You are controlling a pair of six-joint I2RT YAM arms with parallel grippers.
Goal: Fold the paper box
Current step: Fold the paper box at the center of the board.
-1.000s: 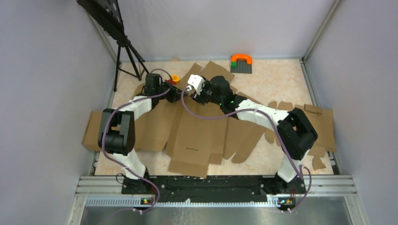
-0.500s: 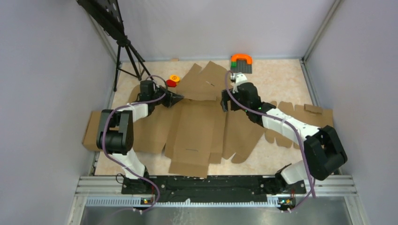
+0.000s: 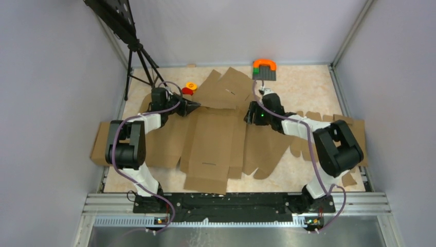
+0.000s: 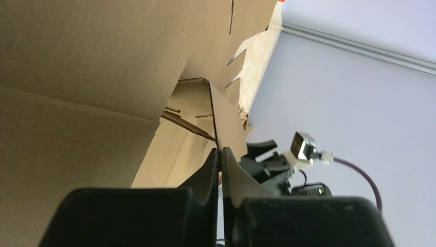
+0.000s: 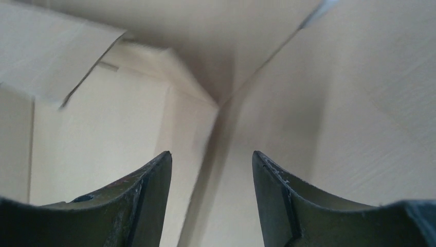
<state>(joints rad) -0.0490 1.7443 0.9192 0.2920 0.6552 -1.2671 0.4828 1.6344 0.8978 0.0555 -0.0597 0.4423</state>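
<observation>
The paper box (image 3: 213, 139) is a large brown die-cut sheet lying mid-table, its rear flap (image 3: 226, 90) raised. My left gripper (image 3: 195, 107) is at the flap's left end, shut on a thin cardboard edge; in the left wrist view the fingertips (image 4: 221, 154) pinch that edge (image 4: 226, 123) under the big panel (image 4: 103, 77). My right gripper (image 3: 250, 116) is at the sheet's right rear corner, open. In the right wrist view its jaws (image 5: 212, 157) stand wide apart over a cardboard crease (image 5: 221, 108), holding nothing.
A grey baseplate with an orange arch (image 3: 264, 69) stands at the back. A red and yellow toy (image 3: 189, 88) lies behind the left gripper. A tripod (image 3: 139, 56) stands back left. A plain cardboard slab (image 3: 100, 144) lies left, more cardboard (image 3: 267, 149) and scraps (image 3: 355, 134) right.
My right gripper swung from beside the left gripper to the flap's right end, then dropped lower as its elbow pulled in. The left gripper kept its pinch and barely moved.
</observation>
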